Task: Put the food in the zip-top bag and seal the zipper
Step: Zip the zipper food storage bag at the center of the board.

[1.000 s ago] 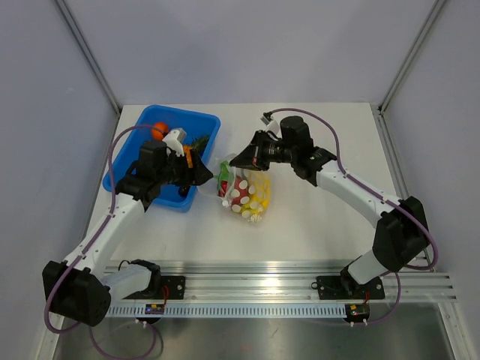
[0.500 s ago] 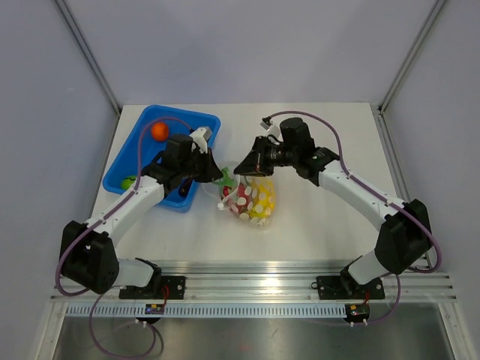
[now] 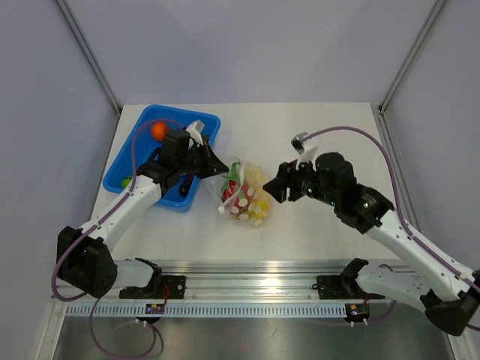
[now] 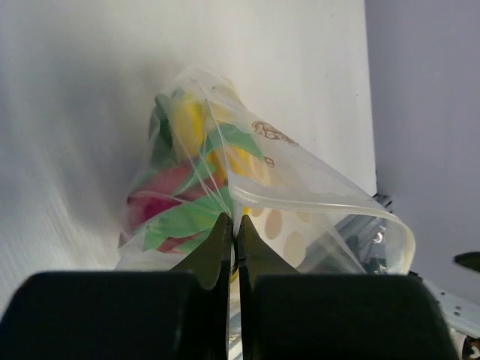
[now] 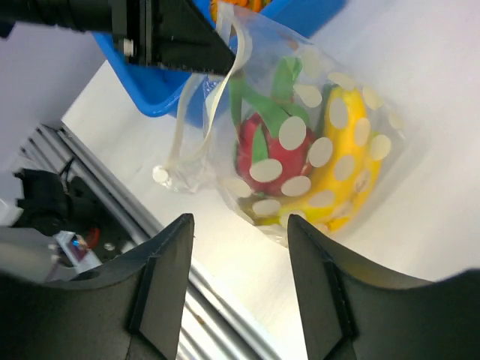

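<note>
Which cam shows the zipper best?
Left wrist: the zipper runs close-up from the shut left gripper to its far end. Right wrist shows it as a sagging loop. Top external: small, a pale curved band across the bag's mouth.

Centre: zip-top bag (image 3: pixel 245 196); directions are taken from it.
10 o'clock: left gripper (image 3: pixel 219 166) clamped on the bag's mouth edge, blue bin (image 3: pixel 147 114) just behind it; blocked.
3 o'clock: right gripper (image 3: pixel 276 185), jaws spread, near the bag but apart; narrow gap.
12 to 2 o'clock: bare table (image 3: pixel 315 127); open approach.
6 o'clock: bare strip up to the rail (image 3: pixel 285 281); passable.
Bin: left arm (image 3: pixel 127 206) lies over its near edge.
</note>
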`<act>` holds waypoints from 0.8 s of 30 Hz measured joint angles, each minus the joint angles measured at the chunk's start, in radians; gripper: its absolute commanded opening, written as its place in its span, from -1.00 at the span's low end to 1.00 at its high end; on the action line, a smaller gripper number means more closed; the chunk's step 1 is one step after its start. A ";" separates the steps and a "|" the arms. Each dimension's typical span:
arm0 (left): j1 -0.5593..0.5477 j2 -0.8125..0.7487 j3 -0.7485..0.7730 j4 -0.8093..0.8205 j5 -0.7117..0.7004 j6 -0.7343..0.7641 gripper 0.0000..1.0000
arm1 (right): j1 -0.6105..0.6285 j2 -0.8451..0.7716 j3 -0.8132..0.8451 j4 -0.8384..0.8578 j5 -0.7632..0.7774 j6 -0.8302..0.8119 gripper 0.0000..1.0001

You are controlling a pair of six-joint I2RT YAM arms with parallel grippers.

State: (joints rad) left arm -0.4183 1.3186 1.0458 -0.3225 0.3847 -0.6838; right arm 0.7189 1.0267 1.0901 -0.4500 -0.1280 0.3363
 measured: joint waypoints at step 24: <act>-0.052 -0.174 -0.018 -0.167 -0.310 -0.352 -1.00 | 0.748 0.327 -0.231 0.588 0.893 -0.347 0.40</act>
State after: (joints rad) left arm -0.4706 1.1450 1.0279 -0.4896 0.0746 -1.0359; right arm 1.4670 1.3533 0.8593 0.1379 0.7647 -0.0105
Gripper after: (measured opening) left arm 0.015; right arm 0.695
